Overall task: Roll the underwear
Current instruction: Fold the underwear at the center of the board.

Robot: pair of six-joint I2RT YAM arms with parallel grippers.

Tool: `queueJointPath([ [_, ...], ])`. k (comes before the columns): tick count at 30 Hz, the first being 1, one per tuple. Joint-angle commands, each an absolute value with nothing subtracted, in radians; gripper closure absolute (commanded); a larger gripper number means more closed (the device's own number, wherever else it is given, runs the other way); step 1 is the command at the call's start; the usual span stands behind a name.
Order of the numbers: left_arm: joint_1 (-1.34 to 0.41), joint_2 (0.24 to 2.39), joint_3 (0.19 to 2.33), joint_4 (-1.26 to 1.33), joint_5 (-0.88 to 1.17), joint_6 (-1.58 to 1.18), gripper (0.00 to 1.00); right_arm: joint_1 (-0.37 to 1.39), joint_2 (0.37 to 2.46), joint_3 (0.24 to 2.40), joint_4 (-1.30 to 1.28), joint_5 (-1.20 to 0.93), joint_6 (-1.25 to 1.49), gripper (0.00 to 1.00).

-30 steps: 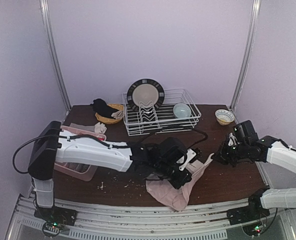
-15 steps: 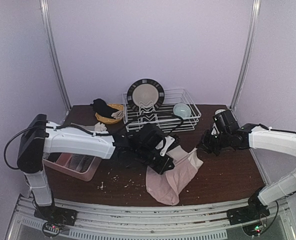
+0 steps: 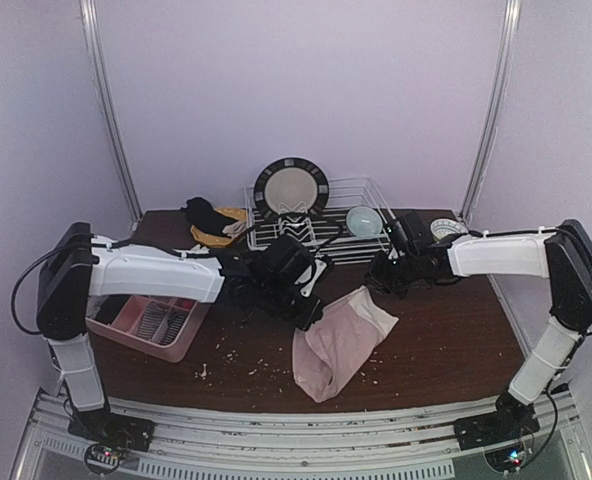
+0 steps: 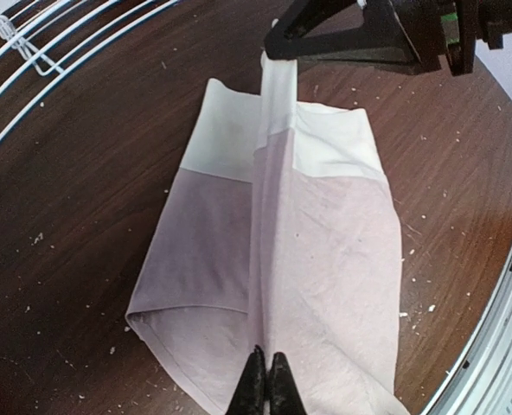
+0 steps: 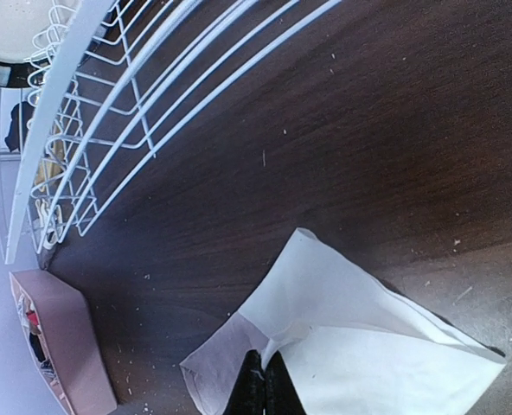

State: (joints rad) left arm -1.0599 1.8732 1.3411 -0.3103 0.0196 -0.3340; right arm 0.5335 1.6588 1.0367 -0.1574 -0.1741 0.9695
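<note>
The underwear (image 3: 341, 345) is pale pink with a white waistband and lies on the brown table, pulled up into a ridge between both grippers. My left gripper (image 3: 311, 320) is shut on the pink end of that ridge; the left wrist view shows its tips (image 4: 266, 385) pinching the underwear (image 4: 325, 259). My right gripper (image 3: 374, 283) is shut on the white waistband end, its tips (image 5: 263, 380) closed on a fold of the underwear (image 5: 394, 346). The left wrist view also shows the right gripper (image 4: 360, 39) at the far end of the ridge.
A white dish rack (image 3: 321, 240) at the back holds a dark-rimmed plate (image 3: 291, 187) and a pale blue bowl (image 3: 364, 220). A yellow bowl (image 3: 219, 235) with dark cloth sits back left. A pink tray (image 3: 151, 325) of utensils stands left. Crumbs dot the table (image 3: 446, 350).
Both grippers have carried the underwear away from the front edge toward the rack and to the left. The right arm has stretched far inward, and the cloth now lies flatter on the table.
</note>
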Motion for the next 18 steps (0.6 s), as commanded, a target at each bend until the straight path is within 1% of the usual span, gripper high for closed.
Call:
queueJointPath([
  [1,-1.033,1.912,1.324,-0.358,0.006,-0.313,1.0,0.525,1.736,1.087,-0.127,-0.091,0.97,1.0],
  [8,-1.001,1.992,1.378,-0.367,0.018,-0.296,1.0,0.532,1.822,1.142,-0.127,-0.098,0.967,1.0],
  [14,-0.988,2.028,1.386,-0.373,0.0,-0.297,1.0,0.537,1.846,1.166,-0.132,-0.114,0.934,1.0],
  [15,-0.987,2.027,1.385,-0.374,-0.003,-0.298,1.0,0.537,1.849,1.175,-0.141,-0.125,0.92,0.94],
  [16,-0.986,2.028,1.387,-0.377,-0.003,-0.296,0.99,0.537,1.852,1.186,-0.154,-0.141,0.904,0.85],
  [18,-0.986,2.025,1.394,-0.39,0.004,-0.294,0.76,0.54,1.843,1.202,-0.174,-0.167,0.876,0.69],
])
